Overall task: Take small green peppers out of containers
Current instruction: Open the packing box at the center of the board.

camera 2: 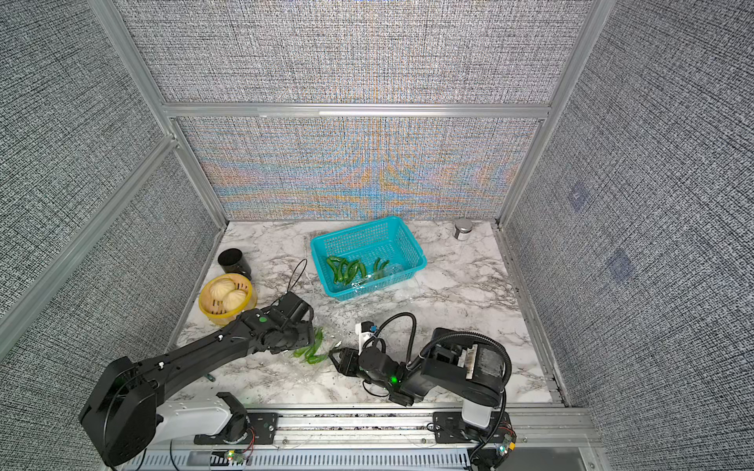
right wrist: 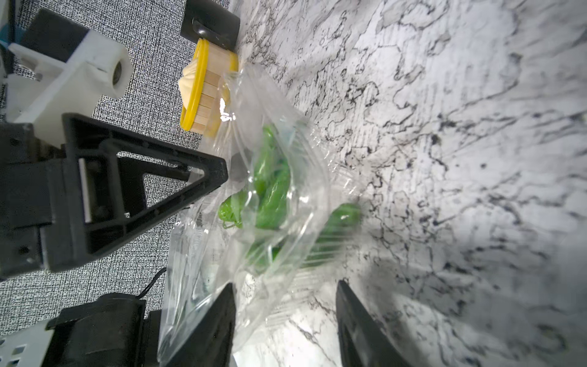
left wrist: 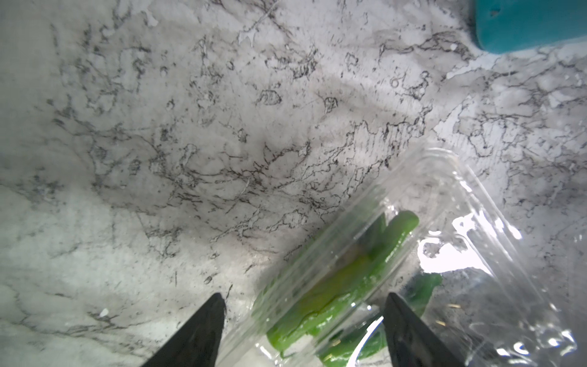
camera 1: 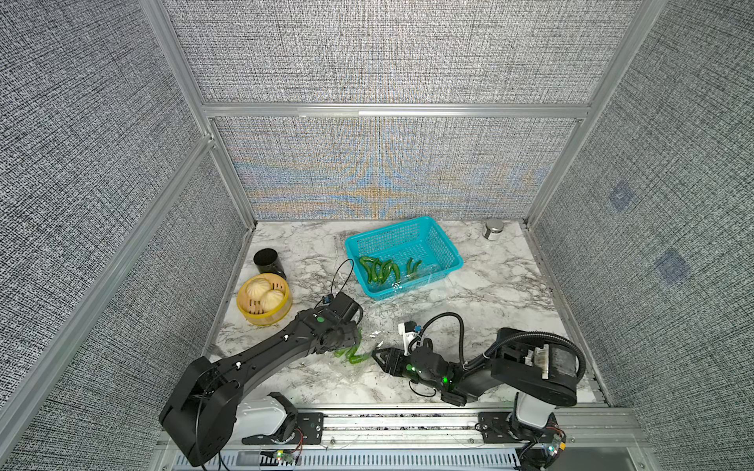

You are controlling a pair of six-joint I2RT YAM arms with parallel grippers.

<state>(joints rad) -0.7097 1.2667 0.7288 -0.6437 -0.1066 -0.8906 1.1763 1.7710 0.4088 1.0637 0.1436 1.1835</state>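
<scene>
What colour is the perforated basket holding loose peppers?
Teal; the basket shows best in a top view.

This is a robot test cell in a lab. Grey woven panels [camera 1: 383,53] set in an aluminium frame [camera 1: 391,110] wall in a marble-look worktop [camera 1: 489,293] on three sides. Along the worktop's near edge runs a slotted metal rail [camera 1: 400,424] carrying two black arms [camera 1: 265,359], with loose cables [camera 1: 461,326] and a small lit circuit board [camera 1: 555,446] by one base. The household things read as props: a steamer [camera 1: 264,299] of buns [camera 1: 258,289] and a black cup [camera 1: 267,261] by the left edge, a basket [camera 1: 446,244] holding peppers [camera 1: 383,269] near the far edge, and a steel jar [camera 1: 493,229] in the far right corner.
</scene>
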